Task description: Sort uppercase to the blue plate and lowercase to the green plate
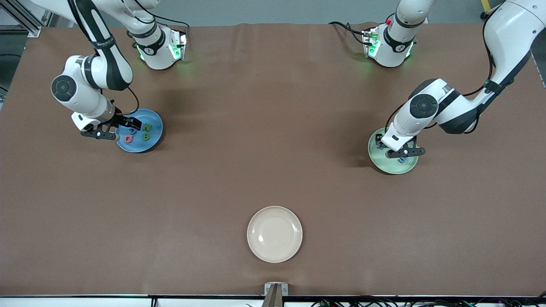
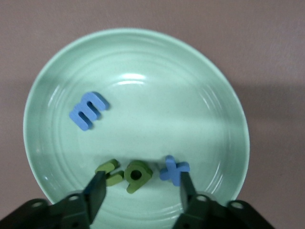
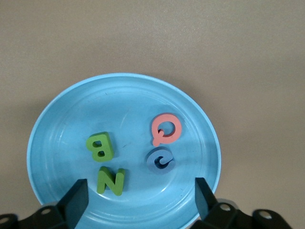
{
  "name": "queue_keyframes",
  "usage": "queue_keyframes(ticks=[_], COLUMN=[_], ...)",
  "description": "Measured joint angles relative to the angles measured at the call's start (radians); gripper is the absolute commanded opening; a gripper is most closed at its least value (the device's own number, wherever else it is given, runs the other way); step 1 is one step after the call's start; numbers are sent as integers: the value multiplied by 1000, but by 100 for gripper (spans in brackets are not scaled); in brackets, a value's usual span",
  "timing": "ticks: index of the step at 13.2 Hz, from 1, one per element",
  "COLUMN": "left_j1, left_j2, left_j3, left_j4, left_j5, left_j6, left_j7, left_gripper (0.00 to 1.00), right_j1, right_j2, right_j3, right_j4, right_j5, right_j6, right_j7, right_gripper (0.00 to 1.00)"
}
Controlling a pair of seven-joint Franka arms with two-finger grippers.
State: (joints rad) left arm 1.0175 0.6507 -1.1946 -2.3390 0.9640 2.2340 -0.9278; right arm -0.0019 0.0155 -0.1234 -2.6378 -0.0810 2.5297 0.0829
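The right gripper [image 3: 138, 200] hung open over the blue plate [image 1: 151, 117] at the right arm's end of the worktop; in the right wrist view that plate held a green B [image 3: 100, 146], a green N [image 3: 111, 180], a red Q [image 3: 166, 129] and a blue G [image 3: 160, 159]. The left gripper [image 2: 140, 193] hung open over the green plate [image 1: 374, 147] at the left arm's end, which held a blue m [image 2: 88, 110], two green letters [image 2: 126, 173] and a small blue x [image 2: 174, 169]. A cream plate [image 1: 274, 234] sat at 6 o'clock in the front view, nearest that camera.
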Motion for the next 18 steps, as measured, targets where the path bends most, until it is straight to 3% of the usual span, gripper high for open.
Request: queue_keyframes(ticks=[5,7,10,13,15,18], left_j1=[0,0,-13,-43,-61,-78], left_j2=[0,0,0,-46,-148,-308], left_j3=[-3,-3,-4,16,66,131], left_j4=[38,52,79,120,127,128], left_j5=[0,0,-21,-238,-451,-675], left_j6=[0,0,0,19,50,59], left_j7=[0,0,0,170,381,624], left_gripper=[99,99,99,99,99,99], right_j1=[9,52,109,140,144,144], right_j2=[-50,-83,-89,-83,-70,-23], right_j3=[22,27,31,32,33,29], right_j4=[63,197,484,689,818,979], right_j5=[-1,-1,-1,-1,-1,2], right_j6=[-77,-260,-592,-827,-958,-1057], right_j7=[-4,-5,-5,-5,-5,-5], right_gripper=[100,100,100,100,100,100])
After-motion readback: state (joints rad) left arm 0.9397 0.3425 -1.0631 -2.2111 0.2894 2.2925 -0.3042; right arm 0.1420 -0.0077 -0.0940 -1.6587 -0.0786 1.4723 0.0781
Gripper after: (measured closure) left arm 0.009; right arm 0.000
